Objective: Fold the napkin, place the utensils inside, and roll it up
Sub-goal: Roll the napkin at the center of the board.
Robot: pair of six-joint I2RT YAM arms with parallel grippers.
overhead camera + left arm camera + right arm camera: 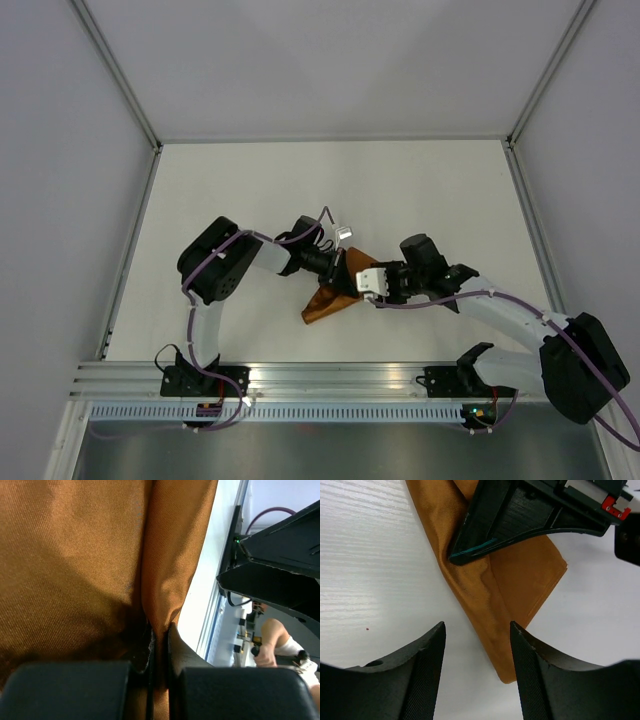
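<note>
The rust-brown napkin (328, 303) lies folded into a narrow pointed shape on the white table (450, 200), between the two wrists. My left gripper (160, 636) is shut on a raised fold of the napkin (75, 555), whose cloth fills most of the left wrist view. In the right wrist view one black finger of the left gripper (520, 515) rests on the napkin (520, 580). My right gripper (477, 630) hangs open just above the table, with the napkin's pointed corner lying below the gap, near the right-hand finger. I cannot make out the utensils.
A thin grey bent thing (333, 222) shows just beyond the left wrist; I cannot tell what it is. Metal rails (330, 378) run along the near edge by the arm bases. White walls enclose the table on three sides.
</note>
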